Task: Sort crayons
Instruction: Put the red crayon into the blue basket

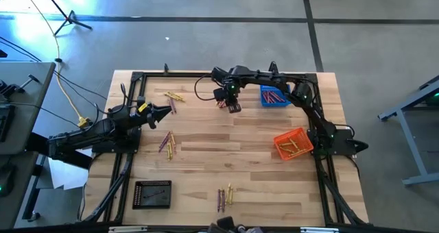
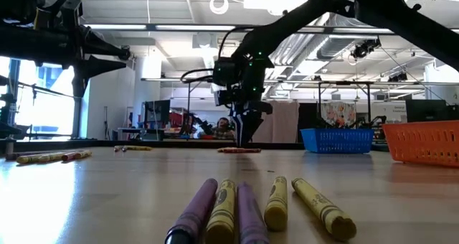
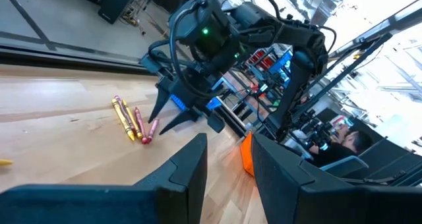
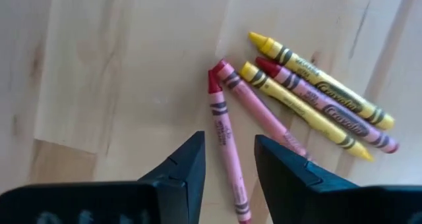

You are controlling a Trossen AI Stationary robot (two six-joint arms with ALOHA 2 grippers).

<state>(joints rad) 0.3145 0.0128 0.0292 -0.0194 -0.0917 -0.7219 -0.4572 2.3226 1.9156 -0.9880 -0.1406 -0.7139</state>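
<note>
The right gripper (image 4: 229, 159) hangs point-down over the far centre of the wooden table (image 1: 233, 164), its fingers parted and holding nothing. Directly below the gap lies a red crayon (image 4: 225, 145); a fan of four more crayons (image 4: 316, 95), yellow and maroon, touches its tip just beyond.

The left gripper (image 1: 164, 112) hovers above the table's left side, well apart from the right one, fingers spread and empty.

To the right of the right gripper stand a blue basket (image 1: 274, 96) and, nearer, an orange basket (image 1: 291, 144), each holding crayons. A black basket (image 1: 151, 194) sits at the near left corner.

Loose groups of crayons (image 1: 167, 143) lie under the left gripper and at the near edge (image 1: 225, 196).

The surrounding floor is grey concrete (image 1: 206, 41). Behind the table, a workshop with ceiling lights extends into the distance.
</note>
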